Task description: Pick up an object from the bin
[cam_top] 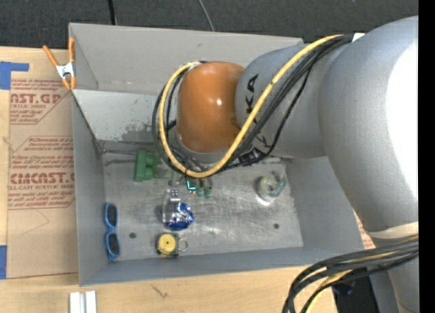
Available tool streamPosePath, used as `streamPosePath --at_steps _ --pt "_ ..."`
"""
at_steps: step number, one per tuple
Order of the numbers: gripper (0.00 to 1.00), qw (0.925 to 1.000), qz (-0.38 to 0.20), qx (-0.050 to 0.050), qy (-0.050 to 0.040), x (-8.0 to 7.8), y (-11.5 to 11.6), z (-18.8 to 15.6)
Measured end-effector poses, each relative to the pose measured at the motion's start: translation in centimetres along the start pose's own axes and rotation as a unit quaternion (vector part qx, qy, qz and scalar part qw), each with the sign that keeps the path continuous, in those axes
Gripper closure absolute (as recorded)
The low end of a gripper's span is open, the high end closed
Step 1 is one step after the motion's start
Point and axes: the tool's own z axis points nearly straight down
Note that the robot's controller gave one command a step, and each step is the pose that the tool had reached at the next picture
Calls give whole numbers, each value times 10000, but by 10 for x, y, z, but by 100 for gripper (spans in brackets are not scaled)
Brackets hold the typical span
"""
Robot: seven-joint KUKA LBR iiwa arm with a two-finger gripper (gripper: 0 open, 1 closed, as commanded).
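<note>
Grey metal bin [95, 135], few loose things. Tool [192, 186] hangs just far of a blue-and-silver crumpled object [178, 216] at mid-floor; wide or narrow, cannot tell. Approach step, by my reading. Next move calls for a short descent onto that object, clear of the yellow disc [166, 244].

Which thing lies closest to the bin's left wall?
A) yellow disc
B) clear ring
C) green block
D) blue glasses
D: the blue glasses lie along the foot of the left wall of the bin, further left than the green block and the yellow disc.
</note>
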Motion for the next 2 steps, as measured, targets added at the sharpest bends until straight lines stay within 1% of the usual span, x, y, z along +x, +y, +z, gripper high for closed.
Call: streamPosePath --at_steps 1,2 --pt "0 9781 -2081 -1 -90 54 -55 61" --pt "100 9780 -2082 -9 -95 53 -53 60"
